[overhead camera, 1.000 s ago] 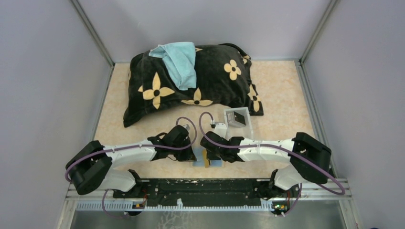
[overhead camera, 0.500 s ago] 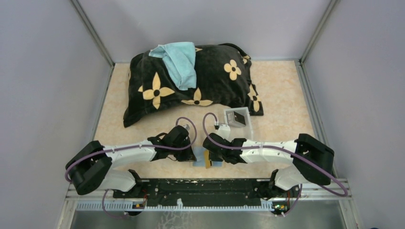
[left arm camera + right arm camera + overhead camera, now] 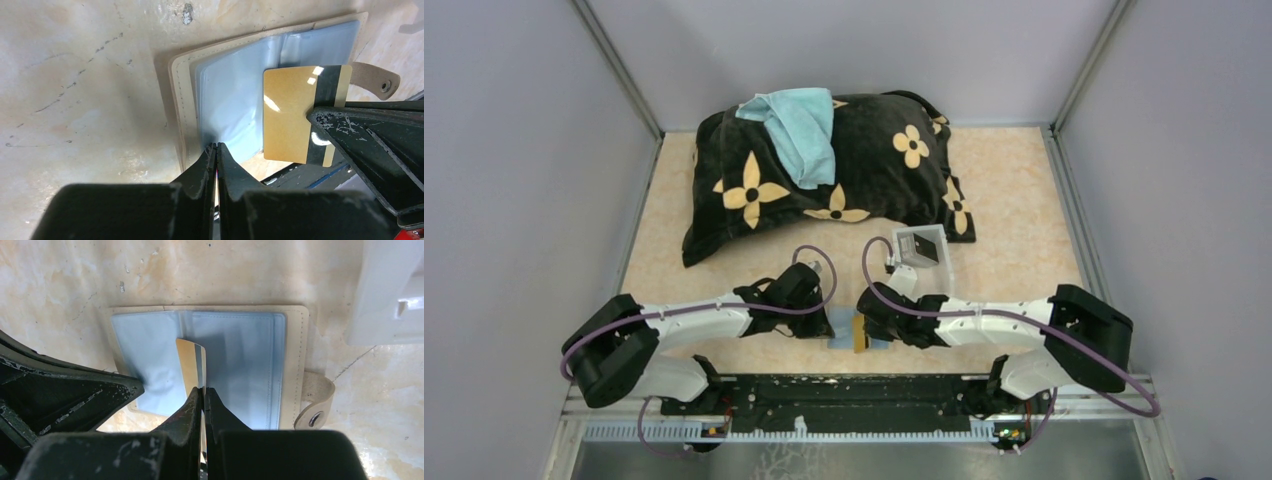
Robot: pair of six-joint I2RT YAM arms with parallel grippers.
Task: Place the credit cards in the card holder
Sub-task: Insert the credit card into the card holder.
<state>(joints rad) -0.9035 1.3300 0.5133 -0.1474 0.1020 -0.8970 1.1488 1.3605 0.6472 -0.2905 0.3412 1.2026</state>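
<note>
The card holder lies open near the table's front edge, tan with clear bluish sleeves and a snap tab. My right gripper is shut on a gold-yellow credit card with a black stripe, held on edge over the holder's middle fold; the card shows flat in the left wrist view. My left gripper is shut, with its tips pressed on the left sleeve at the holder's near edge. In the top view the left gripper and right gripper meet over the holder. Dark cards lie in a tray.
A white open plastic tray stands just behind the right wrist, and its corner shows in the right wrist view. A black pillow with yellow flowers and a light blue cloth fill the back of the table.
My right arm has shifted a little to the right and toward the front, with the gold card still in its jaws. The left arm has not moved.
</note>
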